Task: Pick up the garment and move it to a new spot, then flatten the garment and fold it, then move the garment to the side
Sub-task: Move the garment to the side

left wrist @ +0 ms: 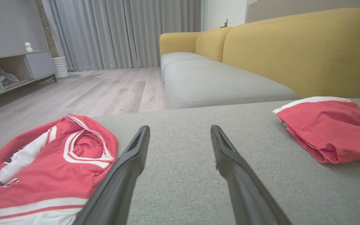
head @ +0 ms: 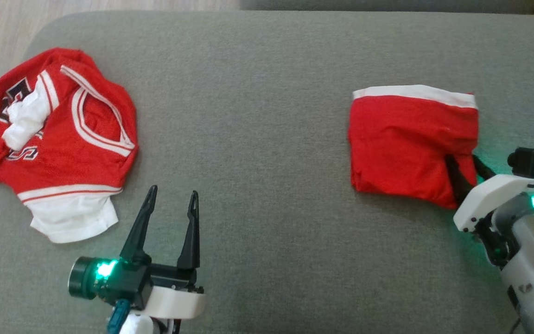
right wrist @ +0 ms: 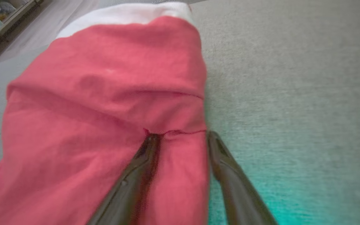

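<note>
On the grey sofa cushion (head: 267, 139), left gripper (head: 174, 190) gapes wide; right gripper (right wrist: 182, 136), parted, straddles the garment (head: 406, 139).

The left gripper (left wrist: 180, 129) is seen with its two dark fingers spread wide apart over a grey cushion (left wrist: 195, 112). Just to the left of the gripper a crumpled red and white jersey (left wrist: 52, 168) is laid. To its right, well apart, a folded red garment (left wrist: 330, 131) with a white band is laid. Beyond the gripper a yellow sofa (left wrist: 292, 50) and a wooden floor (left wrist: 105, 90) are seen
</note>
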Motion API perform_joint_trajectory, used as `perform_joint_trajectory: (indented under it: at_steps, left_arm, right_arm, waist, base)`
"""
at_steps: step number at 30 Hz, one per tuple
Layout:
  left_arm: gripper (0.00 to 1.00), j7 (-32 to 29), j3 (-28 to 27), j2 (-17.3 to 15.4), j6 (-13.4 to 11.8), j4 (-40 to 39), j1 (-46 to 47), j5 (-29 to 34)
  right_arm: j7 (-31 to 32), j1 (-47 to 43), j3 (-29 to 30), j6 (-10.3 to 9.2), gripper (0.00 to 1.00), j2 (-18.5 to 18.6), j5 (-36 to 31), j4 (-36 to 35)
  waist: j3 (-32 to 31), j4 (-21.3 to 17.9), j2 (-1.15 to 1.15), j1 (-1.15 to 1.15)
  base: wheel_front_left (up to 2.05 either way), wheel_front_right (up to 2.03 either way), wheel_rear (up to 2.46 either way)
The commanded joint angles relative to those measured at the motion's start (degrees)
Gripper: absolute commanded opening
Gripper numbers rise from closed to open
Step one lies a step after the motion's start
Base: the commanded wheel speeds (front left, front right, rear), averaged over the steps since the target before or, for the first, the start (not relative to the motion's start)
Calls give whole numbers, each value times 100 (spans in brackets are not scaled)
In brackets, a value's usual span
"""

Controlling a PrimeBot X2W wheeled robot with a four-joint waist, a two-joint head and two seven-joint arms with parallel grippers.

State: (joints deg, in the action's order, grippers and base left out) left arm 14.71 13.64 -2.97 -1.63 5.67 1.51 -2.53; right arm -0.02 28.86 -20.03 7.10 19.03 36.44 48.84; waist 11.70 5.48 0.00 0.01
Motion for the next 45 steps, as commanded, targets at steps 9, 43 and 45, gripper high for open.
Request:
perform_joint_trajectory:
  at_steps: [9,43,45]
  left_arm:
    - [100,29,-165,9,-150,-490,176,-109]
    - [100,29,174,9,-156,-301,802,-281]
    - [100,29,82,-11,-98,-99,630,-303]
  right_arm:
    - [-174,310,-445,39,0,904,429,-152]
    - [-682,804,433,39,100,1920,-975,304]
    - [-846,509,242,39,100,1569,-1054,166]
  waist:
    - [295,-281,0,-1]
    - [48,-692,0,-1]
    - [-324,-625,0,-1]
  base:
    - [0,0,0]
    - [0,0,0]
    - [0,0,0]
